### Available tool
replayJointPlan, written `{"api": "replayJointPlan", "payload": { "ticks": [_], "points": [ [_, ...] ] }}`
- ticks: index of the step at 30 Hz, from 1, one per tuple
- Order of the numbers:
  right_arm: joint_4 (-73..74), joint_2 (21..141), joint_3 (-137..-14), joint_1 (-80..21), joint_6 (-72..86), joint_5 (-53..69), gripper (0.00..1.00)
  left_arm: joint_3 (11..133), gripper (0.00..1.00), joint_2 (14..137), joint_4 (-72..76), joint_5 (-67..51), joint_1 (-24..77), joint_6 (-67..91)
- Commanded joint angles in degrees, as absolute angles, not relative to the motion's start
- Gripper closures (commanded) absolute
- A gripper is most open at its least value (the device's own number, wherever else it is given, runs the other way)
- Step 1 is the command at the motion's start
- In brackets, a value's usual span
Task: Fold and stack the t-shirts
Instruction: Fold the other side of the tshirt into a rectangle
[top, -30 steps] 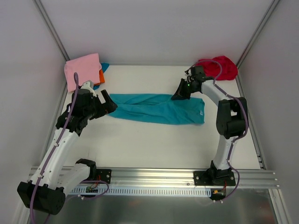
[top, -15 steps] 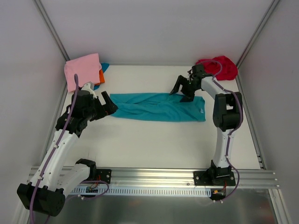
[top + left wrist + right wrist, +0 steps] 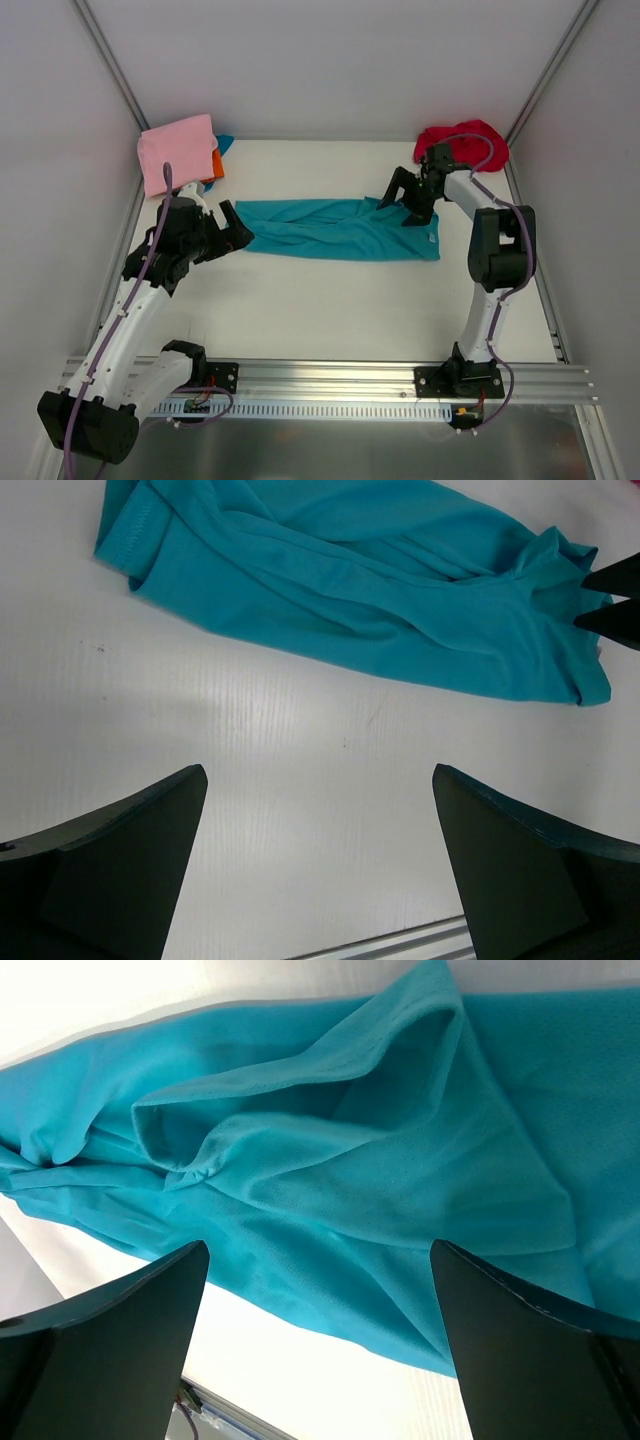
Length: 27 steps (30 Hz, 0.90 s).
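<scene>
Teal shirt (image 3: 330,228) stretched across table (image 3: 330,300). Right gripper (image 3: 402,207) released, jaws wide over its right end. Left gripper (image 3: 238,225) released, empty, beside left end. Pink shirt (image 3: 178,152) far-left corner, red shirt (image 3: 465,145) far-right.

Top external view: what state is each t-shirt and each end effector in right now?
Teal t-shirt: lying in a long rumpled strip, not held.
Pink t-shirt: folded, on top of the far-left stack.
Orange t-shirt: under the pink one, only its edge showing.
Blue t-shirt: in the stack, only a corner showing.
Red t-shirt: crumpled heap, unfolded.
Left end effector: open, empty.
Right end effector: open, empty.
</scene>
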State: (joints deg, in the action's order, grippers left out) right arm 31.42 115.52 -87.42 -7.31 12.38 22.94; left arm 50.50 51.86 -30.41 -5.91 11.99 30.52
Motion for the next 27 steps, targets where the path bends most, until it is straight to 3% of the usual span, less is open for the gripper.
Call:
{"api": "replayJointPlan", "payload": {
  "ticks": [1,11,27],
  "points": [
    [29.71,112.14,-86.05,-6.51,10.99,21.45,0.01,50.1,0.01,50.63,-28.83,-7.47,13.01,31.11],
    [31.81,115.93,-91.41,-4.4,12.04,20.04,0.01,50.8,0.01,48.69,-30.67,-8.17,13.27,30.06],
    [32.08,97.74,-73.04,-0.62,11.08,14.85,0.01,49.66,0.01,45.97,-32.43,-8.88,13.27,28.74]
  ]
}}
